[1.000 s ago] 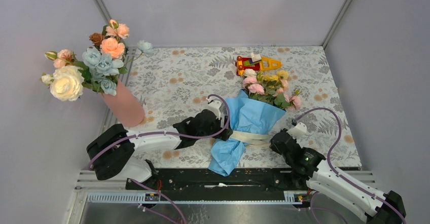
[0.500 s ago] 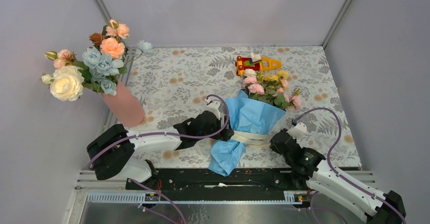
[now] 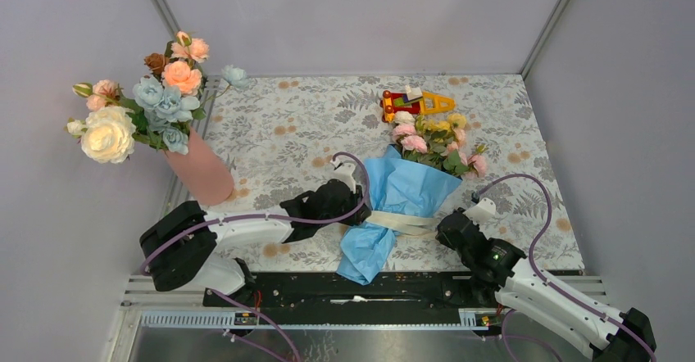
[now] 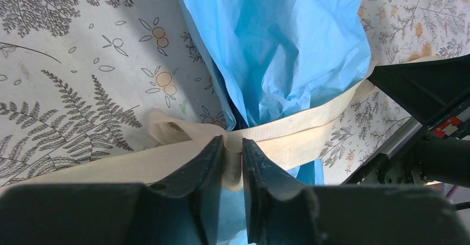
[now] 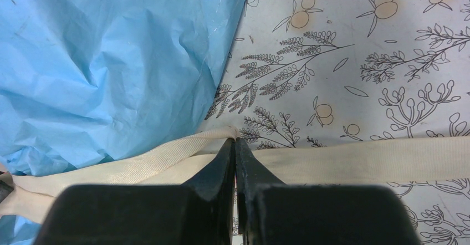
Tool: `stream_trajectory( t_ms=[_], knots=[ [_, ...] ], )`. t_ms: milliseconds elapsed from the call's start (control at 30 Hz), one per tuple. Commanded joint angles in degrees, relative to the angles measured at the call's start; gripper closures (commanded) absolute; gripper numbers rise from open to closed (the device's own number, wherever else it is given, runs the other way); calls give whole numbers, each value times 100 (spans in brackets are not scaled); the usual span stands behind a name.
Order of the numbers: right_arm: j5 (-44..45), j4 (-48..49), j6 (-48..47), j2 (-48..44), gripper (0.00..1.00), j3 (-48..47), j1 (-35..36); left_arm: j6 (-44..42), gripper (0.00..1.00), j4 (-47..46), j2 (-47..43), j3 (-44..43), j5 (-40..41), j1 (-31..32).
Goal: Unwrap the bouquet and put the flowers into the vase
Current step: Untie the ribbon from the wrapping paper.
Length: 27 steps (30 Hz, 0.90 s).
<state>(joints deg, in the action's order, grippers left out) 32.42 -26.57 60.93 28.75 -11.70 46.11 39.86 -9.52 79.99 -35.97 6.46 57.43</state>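
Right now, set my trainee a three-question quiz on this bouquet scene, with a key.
1. True or false: the ribbon is off the bouquet.
2. Fill in: the vase stands on the robot's ____ side of the table.
3. Pick one: the left gripper is pinching A) the ribbon, B) the vase, C) nothing.

Key: 1 false, as it is wrapped round the blue paper; 2 left; 3 A.
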Motion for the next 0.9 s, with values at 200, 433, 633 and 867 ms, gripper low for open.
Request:
stream_trajectory(
  t_ms=[200,433,633,867],
  knots=[
    [326,-47,126,-31,99,20,-45,11,90,191,-740,204,650,15],
    [380,-56,108,171,100,-23,-152,-13,95,315,-880,354,450,-519],
    [316,-58,-83,583,100,-276,-355,-9,98,84,-1005,668,160,-1194],
    [3,-58,-151,512,100,-238,-806,-133,100,174,-1164,856,92,-1876]
  ],
)
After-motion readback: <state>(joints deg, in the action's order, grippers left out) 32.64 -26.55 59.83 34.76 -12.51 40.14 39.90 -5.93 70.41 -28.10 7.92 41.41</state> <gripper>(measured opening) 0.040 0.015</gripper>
